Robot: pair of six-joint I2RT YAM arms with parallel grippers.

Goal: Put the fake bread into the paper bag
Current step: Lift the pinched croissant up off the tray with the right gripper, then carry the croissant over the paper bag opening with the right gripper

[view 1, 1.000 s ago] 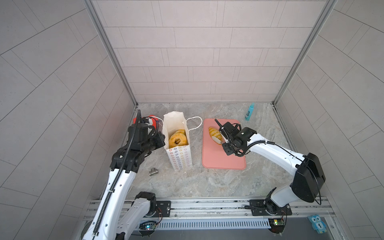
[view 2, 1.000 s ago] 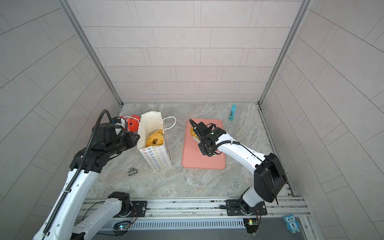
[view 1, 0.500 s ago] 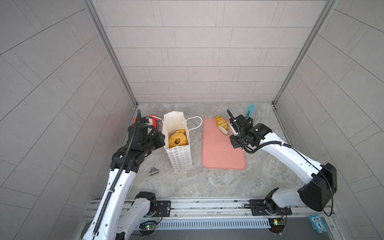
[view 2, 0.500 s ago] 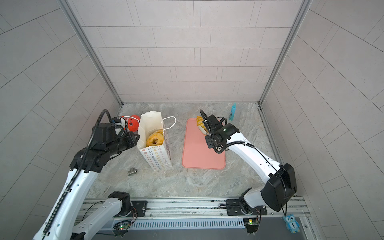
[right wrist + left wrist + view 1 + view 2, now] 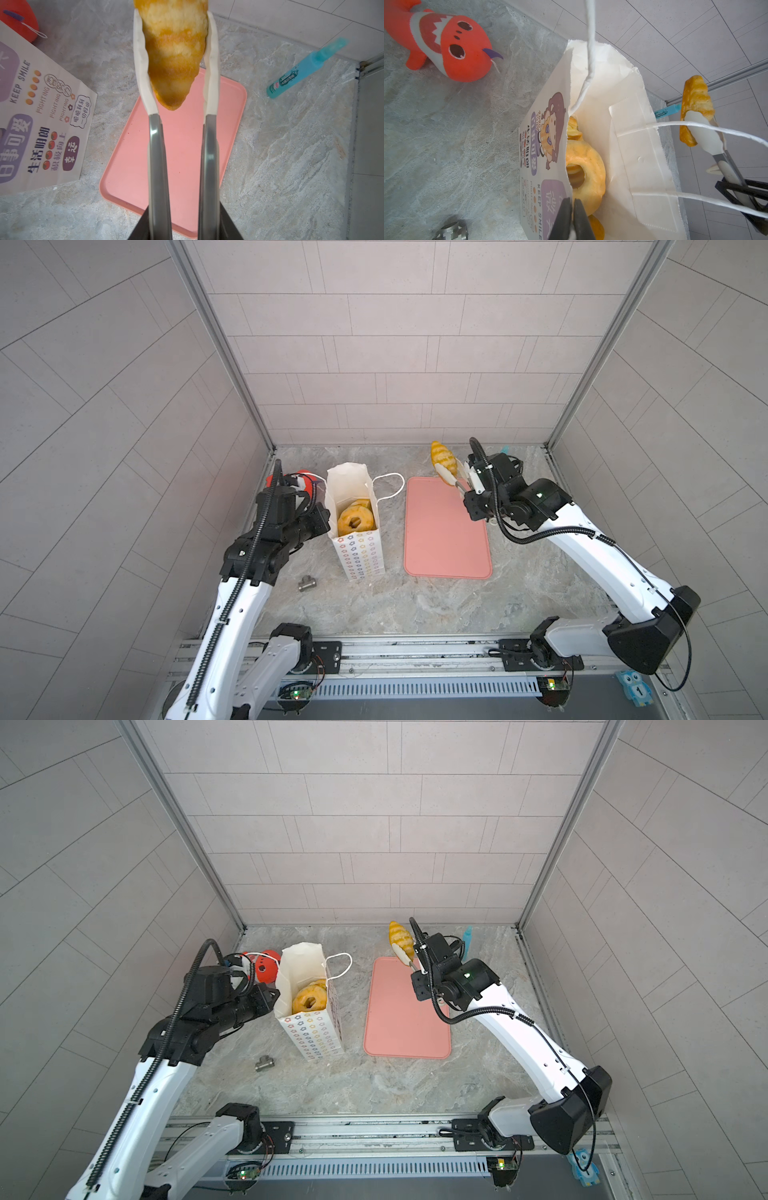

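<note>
Grey marbled tabletop point(image 5: 415, 605), tiled walls point(image 5: 395, 344) on three sides. Centre-left: left gripper point(image 5: 572, 204) clenched on paper bag point(image 5: 357, 547) rim, donuts point(image 5: 354, 519) inside. Right of centre: right gripper point(image 5: 174, 62) grasped bread roll point(image 5: 443, 456) above pink tray point(image 5: 444, 539).

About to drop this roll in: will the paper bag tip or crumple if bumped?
Tipping seems unlikely: the left gripper pinches the bag at its rim and donuts weigh it down. Its thin, creased paper would likely dent under a bump. The limp cord handle might snag the tongs.
</note>
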